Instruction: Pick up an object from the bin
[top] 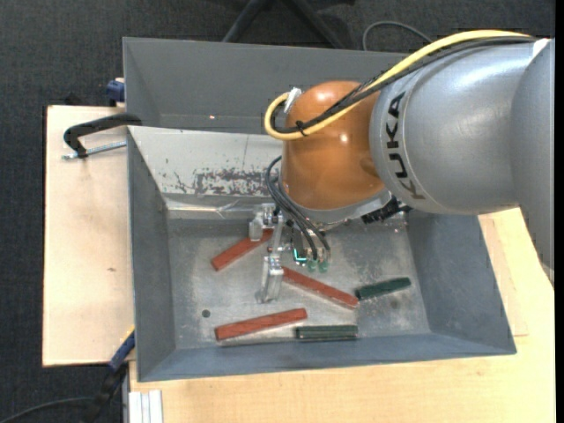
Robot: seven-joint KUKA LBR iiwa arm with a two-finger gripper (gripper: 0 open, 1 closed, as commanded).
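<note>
Grey metal walls of the bin (150, 236) enclose a few flat sticks. The gripper (267, 289) stands low among them, its tip at or very near the floor. A slanting red-brown stick (322, 289) lies touching the gripper or just beside it, on its right in the view. That stick runs away from the gripper toward a dark green stick (382, 286) farther out on the same side. An upper red-brown stick (234, 255) lies just up and left of the gripper. A lower red-brown stick (261, 324) lies below the gripper, toward the near wall, with a second dark green stick (327, 331) at its end.

Whether the gripper is spread or closed cannot be told from this angle, and nothing can be seen held in it. I judge this to be the grasping step, with the slanting red-brown stick the likeliest target. The next move calls for closing squarely across that stick's narrow width, then lifting straight up. A thin flat piece lying on metal could slip free.
</note>
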